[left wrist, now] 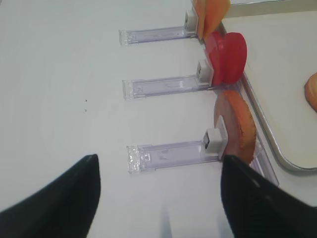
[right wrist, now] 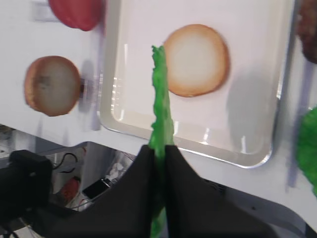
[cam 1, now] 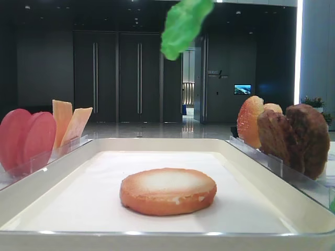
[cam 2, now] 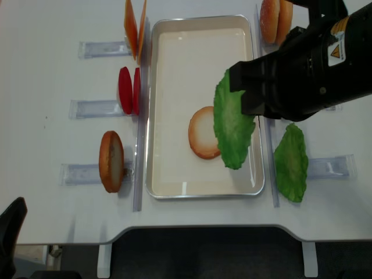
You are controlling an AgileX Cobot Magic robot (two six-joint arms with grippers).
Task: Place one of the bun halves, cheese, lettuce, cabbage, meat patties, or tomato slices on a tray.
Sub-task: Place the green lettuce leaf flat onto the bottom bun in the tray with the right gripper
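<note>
Above the tray (cam 2: 168,104), which lies in the middle of the worktop (cam 2: 46,58), I carry a lettuce leaf (cam 2: 232,125) in my right hand (right wrist: 159,153). Its fingers are pinched fully together on one edge of the leaf, which hangs free over the tray's right half, partly over the bun half (cam 2: 201,132) lying flat on the liner. I judge the leaf light, thin and stiff: held by its rim, it keeps its shape. A second leaf (cam 2: 290,163) stands just right of the tray. My left hand (left wrist: 158,198), well left of the tray, is spread open and empty.
</note>
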